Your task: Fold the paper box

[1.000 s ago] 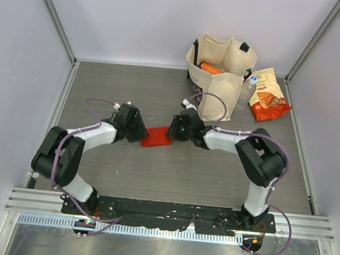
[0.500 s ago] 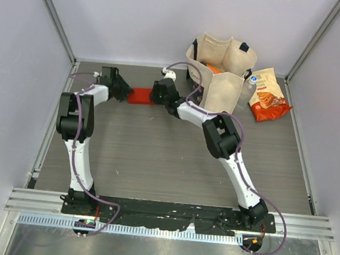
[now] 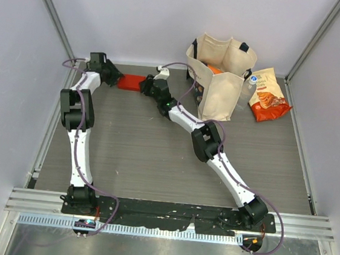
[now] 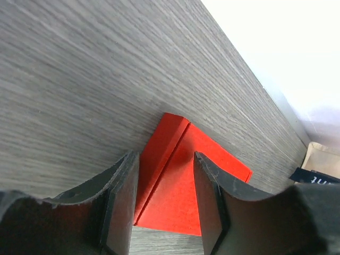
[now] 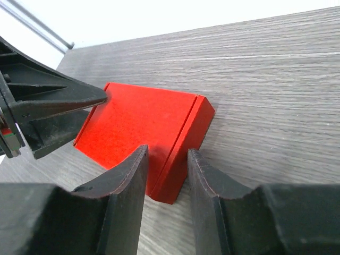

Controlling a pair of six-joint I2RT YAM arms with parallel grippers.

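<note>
The paper box (image 3: pixel 130 82) is a small flat bright red rectangular box lying on the grey table near the back wall. It shows in the left wrist view (image 4: pixel 172 186) and the right wrist view (image 5: pixel 138 117). My left gripper (image 3: pixel 113 78) is at its left end, and my right gripper (image 3: pixel 145 86) is at its right end. In the left wrist view my left gripper (image 4: pixel 164 158) has its jaws apart, straddling a corner of the box. In the right wrist view my right gripper (image 5: pixel 167 151) has its jaws apart around the box's folded side edge.
A beige cloth tote bag (image 3: pixel 218 84) stands at the back right with an orange item (image 3: pixel 211 68) inside. An orange-red snack bag (image 3: pixel 269 95) and a bottle (image 3: pixel 249 86) lie beside it. The back wall is close to both grippers, and the left frame rail is close to the left one.
Both arms have stretched out from the middle of the table to the far back left, and the red box has moved with them between the grippers to near the back wall.
</note>
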